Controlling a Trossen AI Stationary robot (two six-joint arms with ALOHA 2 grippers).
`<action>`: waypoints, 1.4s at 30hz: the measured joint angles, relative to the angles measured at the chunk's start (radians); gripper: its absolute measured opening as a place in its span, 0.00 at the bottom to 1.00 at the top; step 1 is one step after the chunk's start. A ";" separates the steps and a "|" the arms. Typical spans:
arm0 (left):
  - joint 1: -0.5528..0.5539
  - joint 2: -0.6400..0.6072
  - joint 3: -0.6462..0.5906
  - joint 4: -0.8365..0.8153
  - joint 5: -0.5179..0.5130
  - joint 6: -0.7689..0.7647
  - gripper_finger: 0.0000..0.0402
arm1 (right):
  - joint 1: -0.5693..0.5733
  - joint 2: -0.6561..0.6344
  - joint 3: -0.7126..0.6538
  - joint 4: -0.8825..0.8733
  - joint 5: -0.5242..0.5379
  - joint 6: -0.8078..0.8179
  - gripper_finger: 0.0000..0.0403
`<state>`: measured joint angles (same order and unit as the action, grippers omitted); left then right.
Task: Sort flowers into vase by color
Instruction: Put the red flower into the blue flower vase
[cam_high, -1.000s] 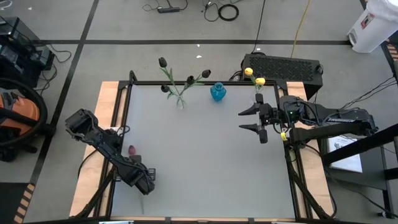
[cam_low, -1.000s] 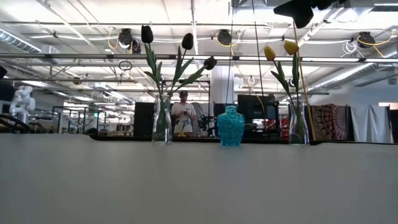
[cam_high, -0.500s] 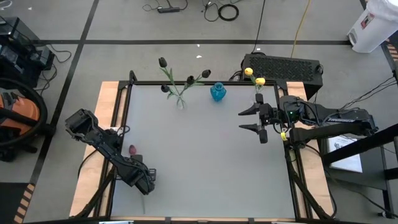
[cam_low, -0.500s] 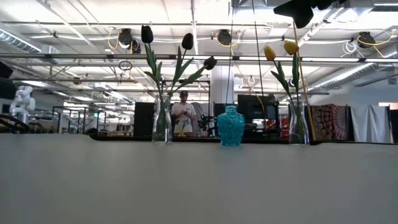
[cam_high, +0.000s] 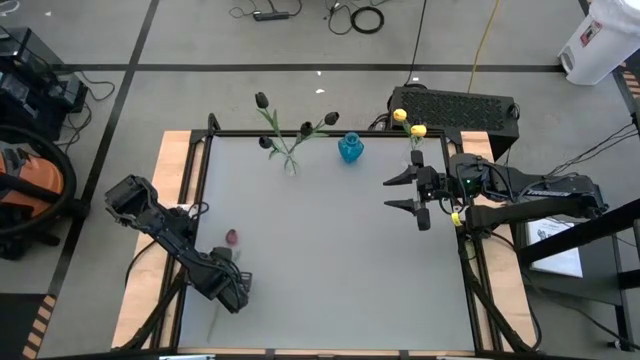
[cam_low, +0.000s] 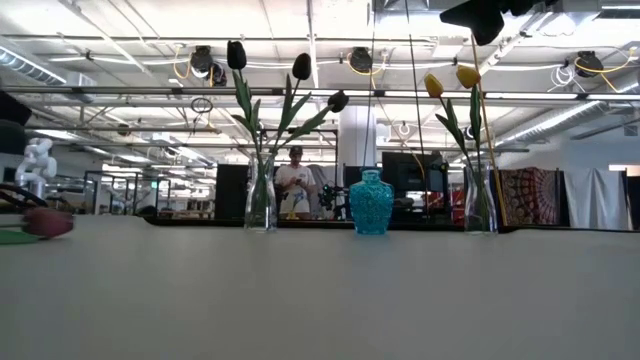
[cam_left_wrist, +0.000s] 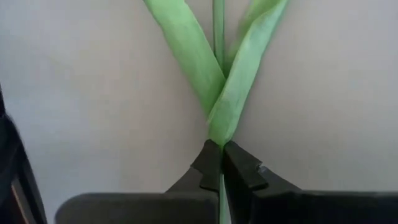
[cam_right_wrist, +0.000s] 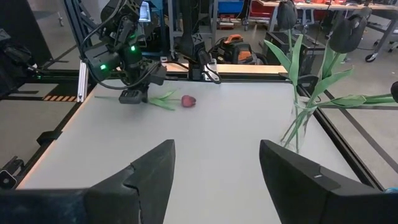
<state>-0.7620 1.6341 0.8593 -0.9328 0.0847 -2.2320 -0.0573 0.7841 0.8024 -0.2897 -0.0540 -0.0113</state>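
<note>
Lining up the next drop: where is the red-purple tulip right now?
In the high view the red-purple tulip lies near the table's left edge, its stem pinched in the shut left gripper.

The table (cam_high: 330, 260) is a pale grey top inside a dark frame, with wooden side boards showing beyond its left and right edges. Along its far edge stand three vases: a clear glass vase (cam_low: 260, 200) of black tulips (cam_high: 262, 101) toward the left, a small turquoise vase (cam_high: 349, 149) near the middle, and a second clear vase (cam_low: 479, 205) of yellow tulips (cam_low: 467, 76) at the far right corner. Near the left front edge a dark red-purple tulip (cam_high: 231, 237) lies close to the surface, its green stem pinched in the left tool (cam_high: 238, 296).
</note>
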 joint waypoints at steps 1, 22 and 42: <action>0.000 0.000 0.000 -0.001 -0.015 0.017 0.01 | 0.000 0.000 0.000 0.000 0.000 0.000 0.56; 0.012 0.000 0.097 0.000 -0.703 0.400 0.01 | 0.000 0.000 0.000 -0.022 0.000 0.062 0.56; 0.333 0.000 0.214 0.214 -1.388 1.233 0.01 | 0.000 0.002 0.000 -0.001 0.001 -0.007 0.56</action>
<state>-0.4291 1.6341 1.0729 -0.7192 -1.3029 -0.9990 -0.0570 0.7856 0.8024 -0.2910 -0.0528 -0.0179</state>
